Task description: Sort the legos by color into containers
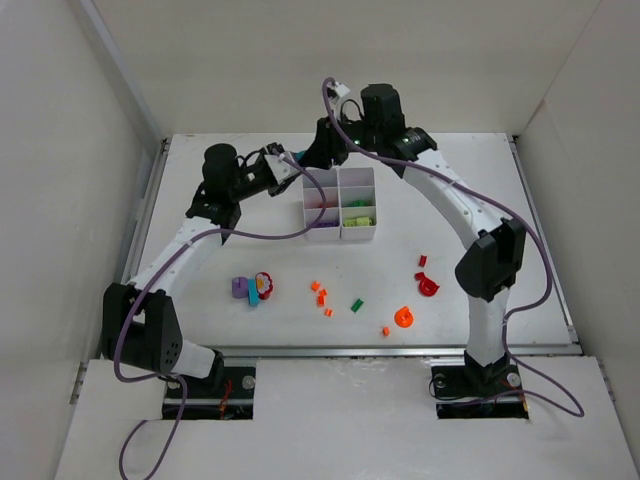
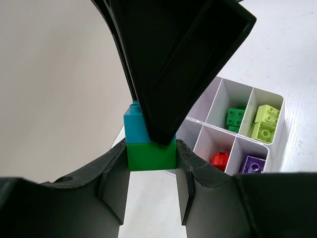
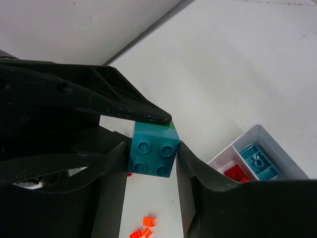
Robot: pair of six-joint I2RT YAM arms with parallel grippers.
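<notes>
Your left gripper point(image 2: 152, 167) clamps a green brick point(image 2: 151, 156) between its pads, and a teal brick point(image 2: 133, 126) sits stacked on top of it. A black finger point(image 2: 173, 74) of the other arm slants in from above, its tip against the teal brick. To the right, the tray point(image 2: 281, 124) holds a dark green brick point(image 2: 234, 119) and lime bricks point(image 2: 263, 124) in neighbouring compartments. A red brick point(image 2: 219, 159) and a purple brick point(image 2: 252, 163) lie in the nearer row.

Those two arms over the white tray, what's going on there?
Both arms hold one stuck pair of bricks by the far left corner of the white tray. The left gripper is clamped on the green brick; the right gripper has its fingers against the teal brick stacked on it, probably to pull them apart. The tray holds some sorted pieces, while orange pieces and red pieces lie loose on the table.
</notes>
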